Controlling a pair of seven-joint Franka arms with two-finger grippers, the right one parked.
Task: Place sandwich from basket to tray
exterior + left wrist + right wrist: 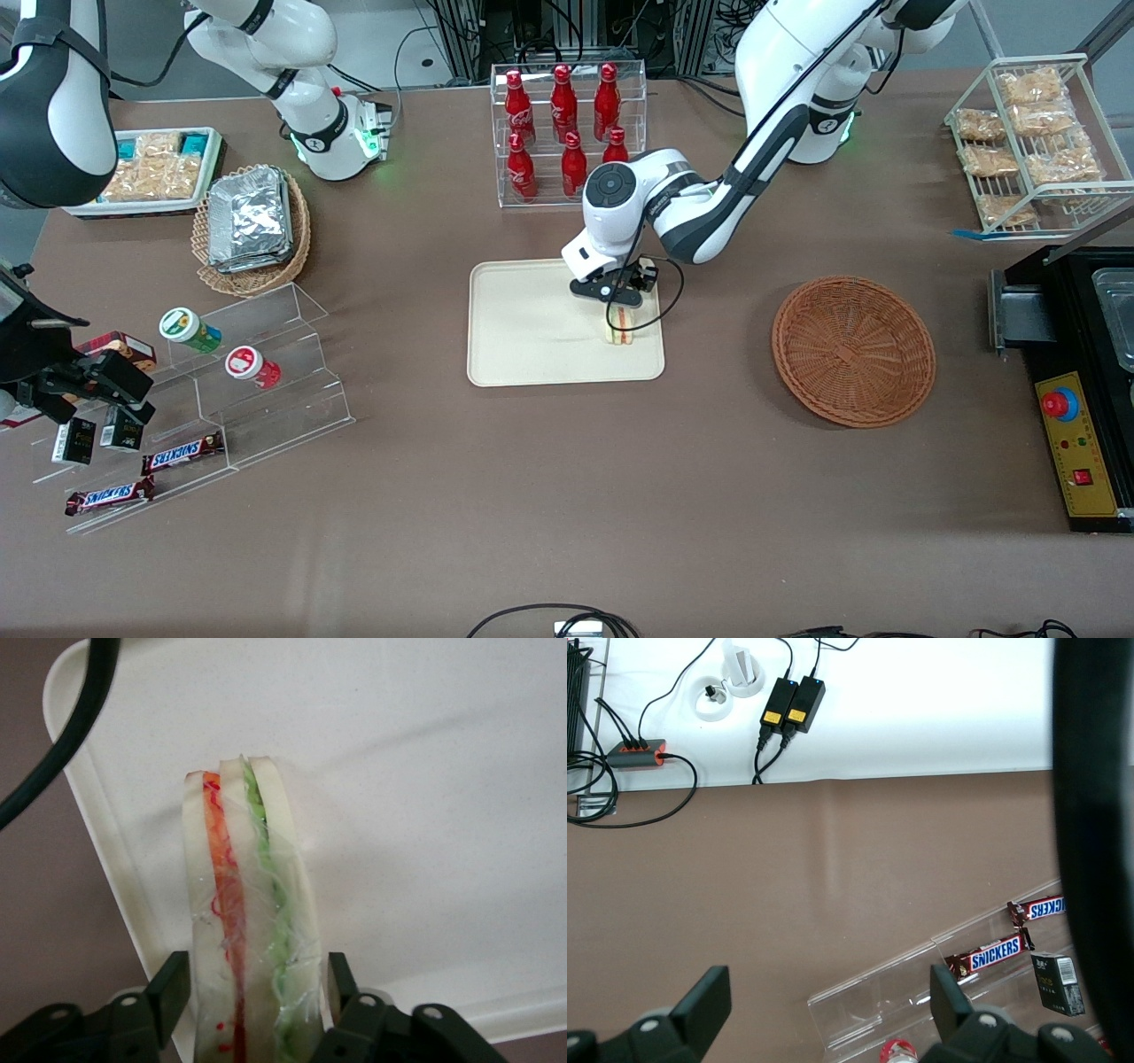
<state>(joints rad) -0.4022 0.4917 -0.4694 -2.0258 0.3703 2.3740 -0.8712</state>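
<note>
1. Right now I see my left gripper [622, 306] low over the tray [523, 346], at the tray's edge toward the working arm's end of the table.
2. From the wrist camera, the two fingers [174, 985] stand on either side of the sandwich [248, 930]. One finger shows a thin gap to the bread, so I read the gripper as parted rather than clamped.
3. The sandwich stands on edge on the tray surface [425, 815], bread slices upright, with an orange-red layer and a green layer under clear wrap.
4. From the front, the sandwich [621, 324] sits at about 3 o'clock of the tray's middle, just inside the rim.
5. The reddish-brown wicker basket [853, 350] lies apart from the tray, toward the working arm's end, with nothing visible in it.
6. At 12 o'clock from the tray stands a clear rack of red bottles [567, 124].
</note>
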